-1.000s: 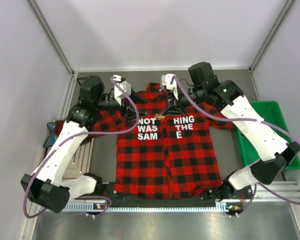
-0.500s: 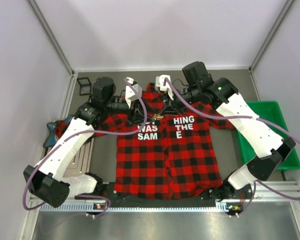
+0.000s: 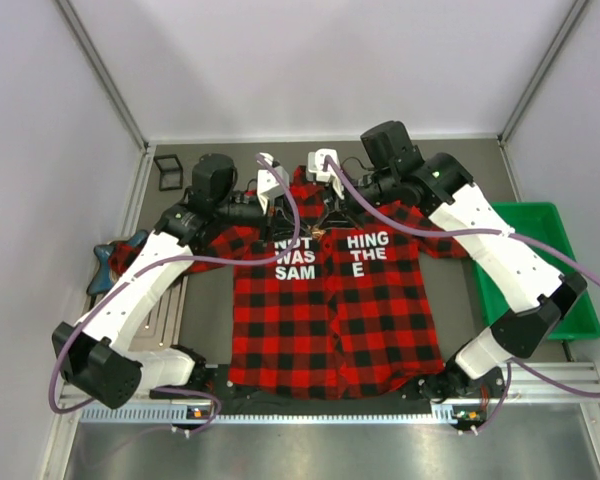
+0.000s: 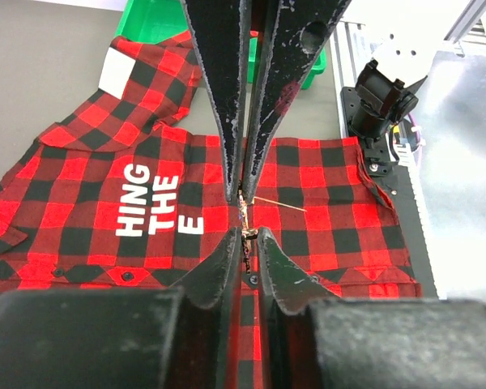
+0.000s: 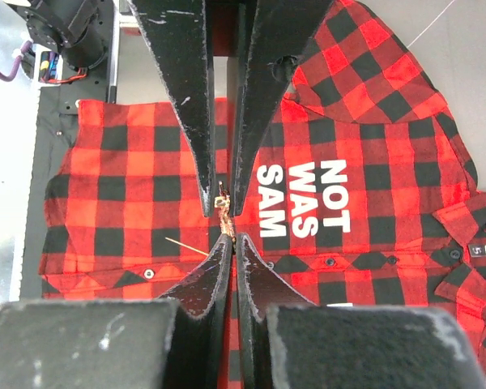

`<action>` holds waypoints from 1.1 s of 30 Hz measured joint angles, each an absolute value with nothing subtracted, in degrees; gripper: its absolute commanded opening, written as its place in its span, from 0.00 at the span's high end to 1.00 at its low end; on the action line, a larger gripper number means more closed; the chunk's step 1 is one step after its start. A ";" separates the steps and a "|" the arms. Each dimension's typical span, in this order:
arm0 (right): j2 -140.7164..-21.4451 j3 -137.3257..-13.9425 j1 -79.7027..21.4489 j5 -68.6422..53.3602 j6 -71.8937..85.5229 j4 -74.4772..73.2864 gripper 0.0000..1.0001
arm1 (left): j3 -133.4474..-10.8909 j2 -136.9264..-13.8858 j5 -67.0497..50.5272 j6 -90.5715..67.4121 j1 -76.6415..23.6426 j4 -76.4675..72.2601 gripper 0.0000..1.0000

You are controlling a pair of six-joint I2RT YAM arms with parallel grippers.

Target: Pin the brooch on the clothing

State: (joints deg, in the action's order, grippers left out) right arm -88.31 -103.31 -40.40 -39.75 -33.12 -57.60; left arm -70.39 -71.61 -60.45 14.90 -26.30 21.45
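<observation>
Top external view: the plaid shirt [image 3: 330, 310] is seen spread flat with its collar at 12 o'clock, and both arms are reached in over the button placket, between the white lettering [image 3: 293, 258] on either side.

From the left wrist, the left gripper [image 4: 245, 233] is seen entering at 6 o'clock and the right gripper [image 4: 241, 194] at 12 o'clock, tip to tip. Each pair of fingers is drawn almost together, and the brooch [image 4: 243, 215], a tiny pale speck, is judged to be pinched between them high above the placket. A thin pin wire [image 4: 279, 204] is seen pointing toward 3 o'clock, high over the cloth. It has not pierced the cloth.

Several failures are considered likely. So small a piece could be twisted or squeezed out if either grip is shifted, and it would be hard to find on the busy plaid. The wire could be slid across the loose fabric instead of through it, or the cloth could be dragged and bunched. Opposing fingertips could also be knocked together.
</observation>
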 measured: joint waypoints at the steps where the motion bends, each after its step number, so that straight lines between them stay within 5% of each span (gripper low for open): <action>1: -88.33 -103.31 -40.38 -39.66 -33.21 -57.63 1.00 | -70.39 -71.64 -60.40 14.90 -26.30 21.47 0.96; 4: -88.38 -103.44 -40.38 -39.42 -33.45 -57.69 1.00 | -70.35 -71.64 -60.55 14.70 -26.30 21.43 1.00; 7: -88.68 -104.16 -40.38 -38.70 -33.39 -58.11 0.75 | -69.80 -71.61 -60.27 13.43 -26.37 19.99 1.00; 8: -88.84 -104.40 -40.38 -38.44 -33.01 -58.17 0.56 | -69.34 -71.53 -59.79 12.10 -26.39 18.92 1.00; 11: -89.76 -105.65 -39.81 -37.95 -30.85 -57.89 0.33 | -66.87 -70.74 -53.08 7.66 -26.65 15.20 1.00; 14: -90.19 -105.91 -37.67 -37.74 -27.00 -56.80 0.23 | -64.01 -69.47 -44.97 3.07 -26.72 13.23 1.00; 33: -94.67 -106.63 -40.69 -22.06 -9.82 -44.99 0.25 | -61.49 -68.53 -28.01 -10.31 -26.72 7.55 1.00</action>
